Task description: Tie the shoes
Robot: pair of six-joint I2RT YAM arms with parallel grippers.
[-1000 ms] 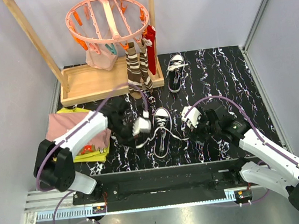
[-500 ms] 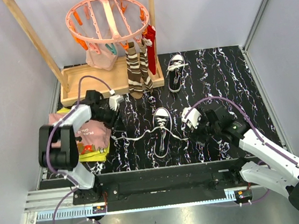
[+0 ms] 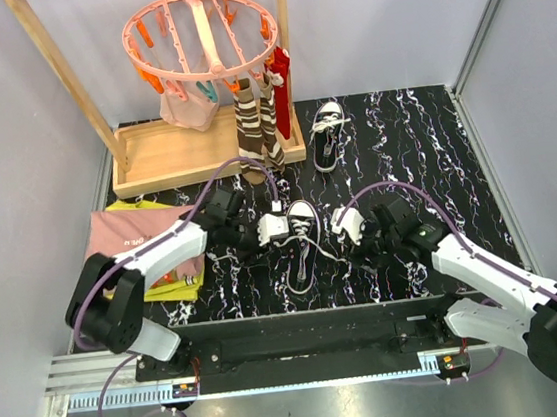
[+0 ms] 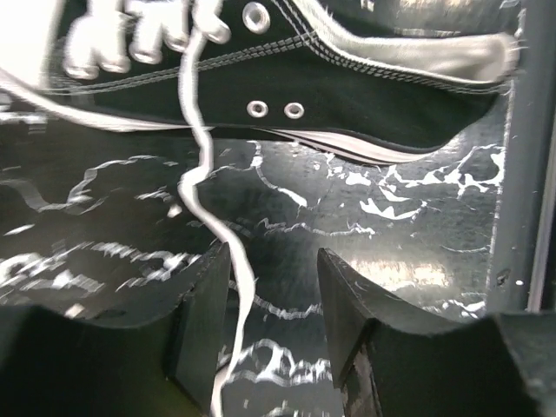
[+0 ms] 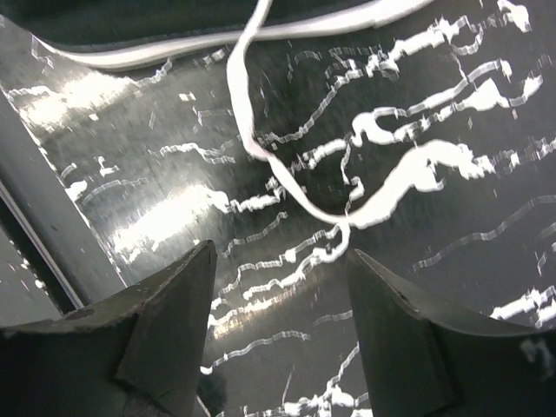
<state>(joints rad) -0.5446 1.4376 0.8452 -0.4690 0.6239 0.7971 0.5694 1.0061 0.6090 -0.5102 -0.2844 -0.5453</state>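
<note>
Top external view: shows one black sneaker [image 3: 301, 221] at centre frame on the marbled counter [image 3: 431, 131], with the left claw [image 3: 283, 226] just at its left and the right claw [image 3: 337, 228] near its right. Shows the second sneaker [image 3: 327, 132] upper centre, beside the wooden tray [image 3: 172, 155]. Left wrist: finds the left claw apart, a white lace [image 4: 205, 122] trailing down between the fingers, unpinched. Right wrist: finds the right claw apart too, another lace end [image 5: 246, 130] curling just ahead, nothing clamped.
</note>
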